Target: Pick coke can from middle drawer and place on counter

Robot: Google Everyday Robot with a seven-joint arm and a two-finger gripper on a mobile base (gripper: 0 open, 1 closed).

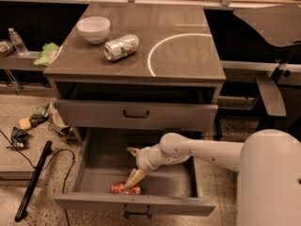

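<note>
Gripper (128,168): inside the open drawer (79,175), left of its middle. Its 2 fingers are spread wide and grip nothing.
Fingers: 1 tip (130,150) points up and left. The other (133,178) slants down to the coke can's upper side; contact cannot be told.
Coke can (126,189): red, lying on its side on the drawer floor, close to the front wall and left of centre.
Writing: the coke can's lettering is too small to read.
Drawer: lowest front, pulled far out, dark handle (136,214) at its front edge.
Arm (207,152): white, reaching in from the right over the drawer's right side.
Upper drawer (178,119): partly open, dark handle in the middle.
Counter (188,62): glossy grey-brown, with a thin white arc (151,60) on its right half.
Silver can (122,47): on its side on the counter, left of the arc; its label is unreadable.
Bowl (93,29): white, upright, at the counter's back left.
Left shelf (19,62): 1 clear bottle (18,41) and a green cloth (47,54).
</note>
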